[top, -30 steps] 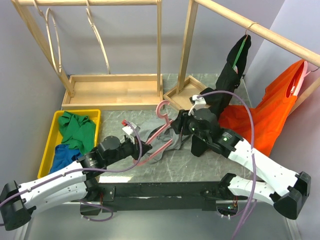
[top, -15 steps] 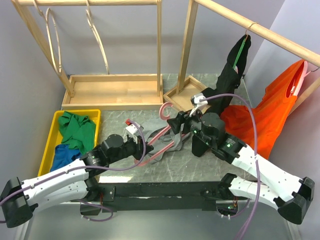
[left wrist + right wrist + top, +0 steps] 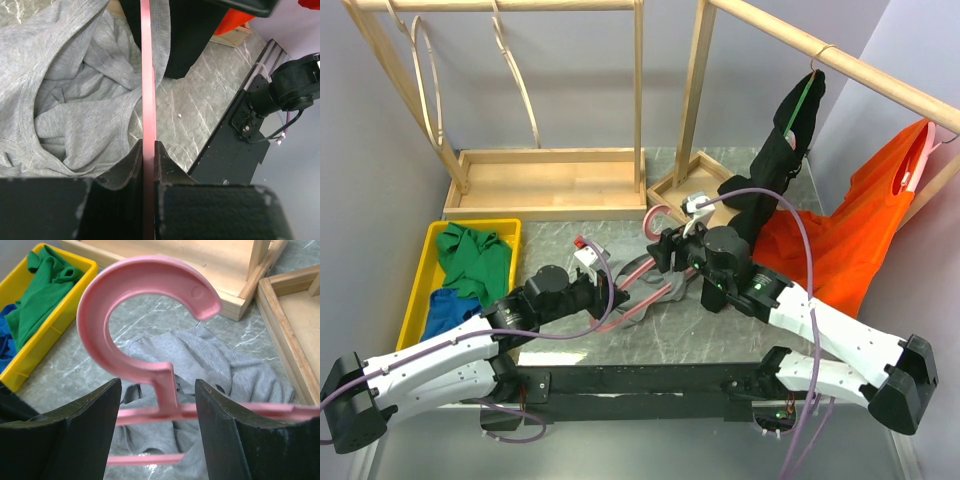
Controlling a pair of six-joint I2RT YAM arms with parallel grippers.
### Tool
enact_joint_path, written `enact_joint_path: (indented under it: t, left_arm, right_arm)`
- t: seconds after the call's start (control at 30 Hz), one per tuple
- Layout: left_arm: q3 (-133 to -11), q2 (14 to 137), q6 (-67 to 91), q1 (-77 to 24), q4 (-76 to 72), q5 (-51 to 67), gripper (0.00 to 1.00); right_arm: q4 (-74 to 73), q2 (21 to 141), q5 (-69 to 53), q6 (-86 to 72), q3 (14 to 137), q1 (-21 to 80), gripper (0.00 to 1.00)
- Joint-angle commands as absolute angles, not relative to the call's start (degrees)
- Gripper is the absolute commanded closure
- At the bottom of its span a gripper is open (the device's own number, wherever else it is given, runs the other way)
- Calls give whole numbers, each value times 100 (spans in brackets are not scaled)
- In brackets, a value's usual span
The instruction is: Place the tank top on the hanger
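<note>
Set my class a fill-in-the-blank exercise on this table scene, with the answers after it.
1. The left gripper is shut on a bar of the ___ hanger.
2. Under the hanger lies the tank top, whose colour is ___.
3. The right gripper has one finger on each side of the hanger's neck, just below its ___.
4. The yellow bin holds a green garment and a ___ one.

Answers: pink; grey; hook; blue.

Right end effector [image 3: 157,390] has slid toward the counter's left edge, and its fingers now straddle the neck of the hanger [image 3: 167,382] just under the hook. Left end effector [image 3: 605,291] has barely moved, still holding the hanger's bar.
</note>
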State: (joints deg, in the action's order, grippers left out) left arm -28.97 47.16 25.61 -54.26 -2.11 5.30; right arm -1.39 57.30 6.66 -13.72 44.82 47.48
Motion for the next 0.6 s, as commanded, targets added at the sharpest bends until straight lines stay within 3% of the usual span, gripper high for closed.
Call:
enact_joint_path:
  t: [0.0, 0.07, 0.23, 0.43, 0.5, 0.57]
  left_arm:
    - [-3164, 4763, 2540, -5449, -492, 852, 99]
    - [-3181, 4781, 2584, -5458, -449, 818, 99]
    - [-3199, 4702, 2575, -5449, -413, 852, 99]
    - [-3208, 4737, 2593, -5449, -395, 756, 98]
    - [-3190, 4755, 2610, -5449, -413, 704, 88]
    - [-3182, 4764, 2663, -5458, -422, 650, 87]
  right_arm:
    - [359, 5888, 773, -1283, 4641, 4808, 33]
    - [431, 6064, 747, -1248, 4675, 4799, 41]
    - [744, 6048, 862, -1310, 4563, 4834, 50]
    - [468, 5986, 1063, -1309, 4579, 4825, 84]
    - [623, 5889, 1107, -1231, 4396, 4834, 94]
    - [669, 5923, 1230, -1099, 4351, 4834, 100]
